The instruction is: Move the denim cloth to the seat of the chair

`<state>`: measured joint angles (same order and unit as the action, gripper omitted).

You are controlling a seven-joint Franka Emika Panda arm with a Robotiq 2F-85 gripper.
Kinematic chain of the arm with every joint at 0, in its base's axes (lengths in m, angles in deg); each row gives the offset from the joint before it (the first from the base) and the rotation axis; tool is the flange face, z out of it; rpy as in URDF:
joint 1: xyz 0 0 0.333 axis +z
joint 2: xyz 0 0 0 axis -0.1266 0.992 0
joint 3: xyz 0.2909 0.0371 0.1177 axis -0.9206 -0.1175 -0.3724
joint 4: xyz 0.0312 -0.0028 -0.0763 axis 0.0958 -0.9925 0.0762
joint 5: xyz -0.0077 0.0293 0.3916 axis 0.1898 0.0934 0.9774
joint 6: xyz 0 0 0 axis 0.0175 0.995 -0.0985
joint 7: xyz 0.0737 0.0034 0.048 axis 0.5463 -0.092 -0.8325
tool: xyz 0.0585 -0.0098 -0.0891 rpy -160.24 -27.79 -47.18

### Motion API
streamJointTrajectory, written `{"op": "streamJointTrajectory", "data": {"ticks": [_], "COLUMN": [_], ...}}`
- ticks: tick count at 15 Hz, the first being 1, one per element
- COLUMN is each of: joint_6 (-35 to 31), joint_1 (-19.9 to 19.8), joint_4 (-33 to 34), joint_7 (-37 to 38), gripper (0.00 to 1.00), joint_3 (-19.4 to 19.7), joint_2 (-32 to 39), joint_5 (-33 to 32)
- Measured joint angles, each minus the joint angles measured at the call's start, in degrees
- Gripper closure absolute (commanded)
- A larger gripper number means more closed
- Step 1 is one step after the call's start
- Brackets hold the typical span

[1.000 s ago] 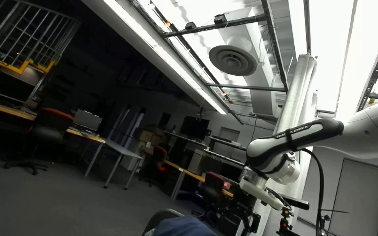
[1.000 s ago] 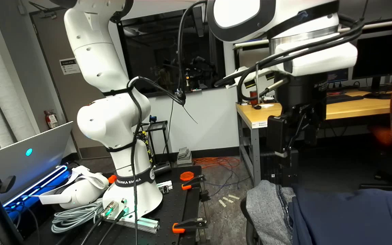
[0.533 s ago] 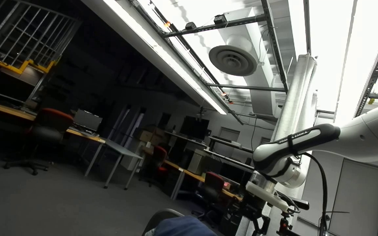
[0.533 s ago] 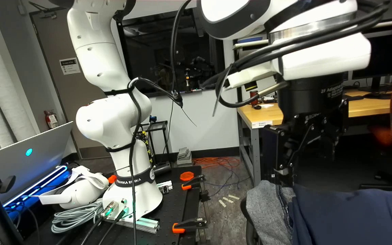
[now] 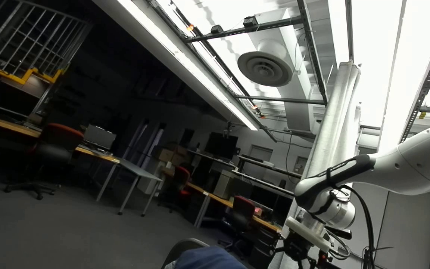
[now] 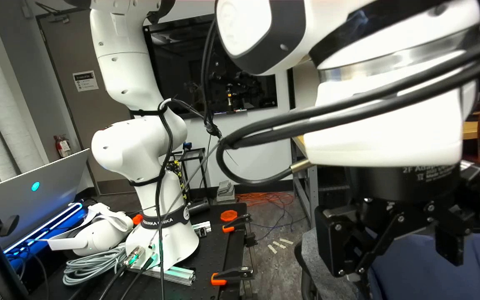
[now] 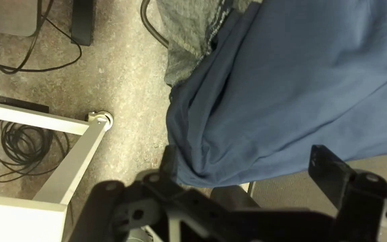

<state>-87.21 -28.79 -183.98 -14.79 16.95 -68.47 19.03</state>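
My black two-finger gripper (image 7: pixel 244 157) hangs spread, empty, near the smooth blue cloth (image 7: pixel 291 90) overlapping coarse grey denim (image 7: pixel 188 33); I judge grasping and placing both remain.

The smooth cloth (image 7: pixel 297 101) is plain blue; the coarse cloth (image 7: pixel 190 37) is flecked grey with a white-speckled edge. The gripper (image 7: pixel 244 156) is black, the Franka arm (image 6: pixel 136 142) white with black bands, the clamps (image 6: pixel 235 273) orange and black.

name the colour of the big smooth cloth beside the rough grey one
The big smooth cloth is plain blue, clearest in the wrist view.
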Motion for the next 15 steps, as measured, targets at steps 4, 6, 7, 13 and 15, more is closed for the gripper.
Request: {"op": "streamJointTrajectory", "data": {"ticks": [4, 6, 7, 13, 15], "joint_6": [-3.8, -4.0, -4.0, -4.0, -3.9], "joint_1": [0.0, 0.7, 1.1, 2.5, 2.5], "joint_4": [0.1, 0.0, -0.1, -0.7, -0.9], "joint_7": [0.0, 0.0, 0.0, 0.6, 0.8], "gripper": [0.0, 0.0, 0.0, 0.14, 0.32], "joint_3": [-0.2, -1.2, -1.8, -3.2, -3.0], "joint_2": [3.1, 4.4, 4.9, 7.5, 7.5], "joint_5": [6.0, 8.0, 8.8, 9.7, 9.7]}}
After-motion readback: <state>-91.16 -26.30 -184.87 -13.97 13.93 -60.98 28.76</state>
